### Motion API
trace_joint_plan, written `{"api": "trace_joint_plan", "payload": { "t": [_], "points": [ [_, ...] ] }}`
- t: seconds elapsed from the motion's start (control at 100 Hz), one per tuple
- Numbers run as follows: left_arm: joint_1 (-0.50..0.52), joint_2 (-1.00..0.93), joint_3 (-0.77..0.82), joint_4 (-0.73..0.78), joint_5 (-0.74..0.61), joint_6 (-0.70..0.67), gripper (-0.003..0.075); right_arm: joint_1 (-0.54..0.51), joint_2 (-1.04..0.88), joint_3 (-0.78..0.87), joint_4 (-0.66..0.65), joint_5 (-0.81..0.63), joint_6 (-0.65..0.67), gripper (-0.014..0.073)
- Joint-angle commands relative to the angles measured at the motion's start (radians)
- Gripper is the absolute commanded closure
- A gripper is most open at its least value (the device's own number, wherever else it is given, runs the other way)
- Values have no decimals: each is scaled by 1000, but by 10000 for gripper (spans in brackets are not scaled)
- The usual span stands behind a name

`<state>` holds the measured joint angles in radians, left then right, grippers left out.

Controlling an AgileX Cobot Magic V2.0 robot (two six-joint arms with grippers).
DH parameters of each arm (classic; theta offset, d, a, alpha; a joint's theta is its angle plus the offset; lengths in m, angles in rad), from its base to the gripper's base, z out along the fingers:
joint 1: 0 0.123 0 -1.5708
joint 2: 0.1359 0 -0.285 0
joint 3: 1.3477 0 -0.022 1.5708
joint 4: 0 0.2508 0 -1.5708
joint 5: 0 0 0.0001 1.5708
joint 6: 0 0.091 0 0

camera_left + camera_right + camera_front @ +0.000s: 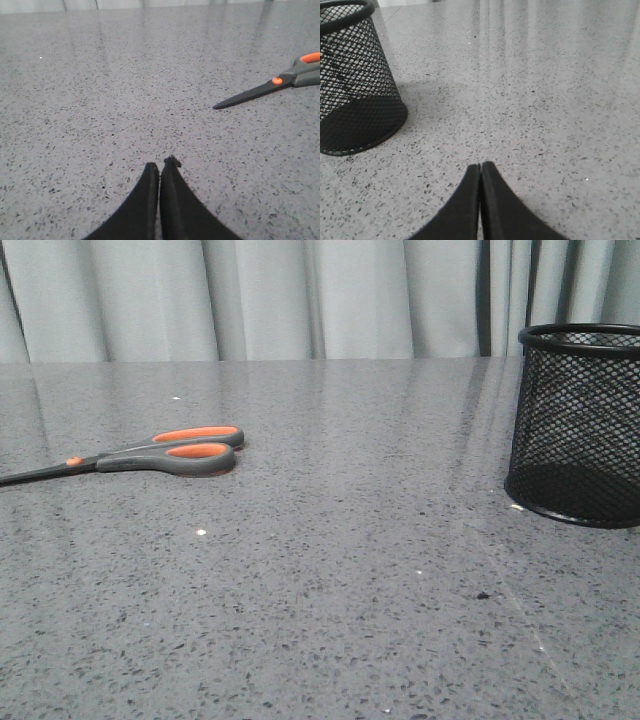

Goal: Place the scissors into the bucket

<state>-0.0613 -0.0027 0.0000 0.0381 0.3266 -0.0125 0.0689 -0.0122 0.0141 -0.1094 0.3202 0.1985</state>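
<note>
The scissors (pixel 150 455) are laid flat on the speckled grey bench (pixel 330 570), well apart from the bucket (pixel 578 425), with the handles turned toward it and the blades pointed away. The bucket is stood upright on the bench. The left gripper (pixel 160 167) is shown with jaws clenched on nothing, above bare bench. The right gripper (pixel 480 167), near the bucket, is likewise clenched and empty.
</note>
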Motion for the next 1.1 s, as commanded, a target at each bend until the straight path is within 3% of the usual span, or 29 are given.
{"api": "trace_joint_plan", "payload": {
  "t": [0.0, 0.75, 0.92, 1.02, 1.09],
  "points": [
    [2, -7, 39, -9, -57, -3, 740, -7, -21, 6, -13, -27, -4, 638],
    [2, -7, 39, -9, -57, -3, 740, -7, -21, 6, -16, -29, -4, 638],
    [2, -7, 39, -17, -64, -3, 740, -7, -21, 6, -11, -155, -4, 638],
    [2, -7, 39, -202, -162, -3, 740, -7, -21, 6, 29, -320, -4, 638],
    [2, -7, 39, -439, -254, -3, 740, -7, -21, 6, 78, -437, -4, 638]
  ]
}}
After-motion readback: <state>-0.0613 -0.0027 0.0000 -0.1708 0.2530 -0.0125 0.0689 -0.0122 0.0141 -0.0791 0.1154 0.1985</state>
